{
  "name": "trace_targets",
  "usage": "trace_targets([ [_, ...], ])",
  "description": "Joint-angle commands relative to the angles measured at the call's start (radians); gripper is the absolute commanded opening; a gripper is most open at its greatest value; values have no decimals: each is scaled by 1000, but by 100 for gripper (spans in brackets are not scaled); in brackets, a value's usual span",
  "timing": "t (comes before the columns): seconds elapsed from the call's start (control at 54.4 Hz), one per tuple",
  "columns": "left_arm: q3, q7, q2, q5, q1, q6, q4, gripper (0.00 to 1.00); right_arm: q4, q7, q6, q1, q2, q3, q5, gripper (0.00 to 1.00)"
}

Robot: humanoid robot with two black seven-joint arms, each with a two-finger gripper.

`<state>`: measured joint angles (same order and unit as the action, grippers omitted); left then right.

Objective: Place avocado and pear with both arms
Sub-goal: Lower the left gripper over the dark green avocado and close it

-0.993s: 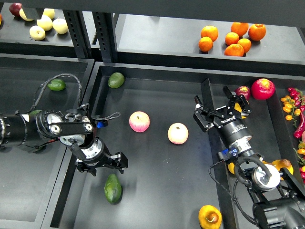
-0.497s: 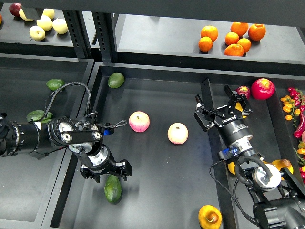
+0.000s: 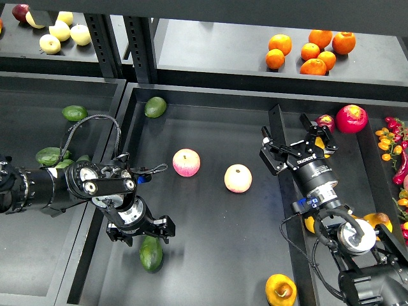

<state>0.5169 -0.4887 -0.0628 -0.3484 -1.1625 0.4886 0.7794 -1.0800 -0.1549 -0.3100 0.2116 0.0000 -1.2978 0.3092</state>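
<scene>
The dark green avocado [image 3: 151,254] lies near the front left of the middle black tray [image 3: 210,223]. My left gripper [image 3: 139,232] is open just above the avocado's upper end, its fingers spread to either side, and holds nothing. The yellow-orange pear [image 3: 280,290] with a brownish dimpled end lies at the tray's front right corner. My right gripper [image 3: 294,137] is open and empty, over the divider wall between the middle and right trays, far behind the pear.
Two pink-yellow apples [image 3: 186,162] [image 3: 238,178] lie mid-tray. A lighter avocado [image 3: 155,106] lies at the tray's back left, and more [image 3: 74,113] are in the left tray. Oranges [image 3: 312,51] sit on the back shelf. A red apple [image 3: 352,118] sits at the right.
My left gripper has moved right and toward the front, closing in on the avocado's top. The right arm has hardly moved.
</scene>
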Motion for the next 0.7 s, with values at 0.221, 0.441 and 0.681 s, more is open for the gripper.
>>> trace_targets([
  [0.221,0,0,11,-1,30,0,-19,98,0,0,-8,-5,0,0,1,100],
  [0.441,0,0,15,-3,37,0,-34,86,-1,0,-12,-14,0,-2,2,100],
  [0.681,0,0,21,9,47,0,-58,61,-5,0,-12,-17,0,-2,4,100],
])
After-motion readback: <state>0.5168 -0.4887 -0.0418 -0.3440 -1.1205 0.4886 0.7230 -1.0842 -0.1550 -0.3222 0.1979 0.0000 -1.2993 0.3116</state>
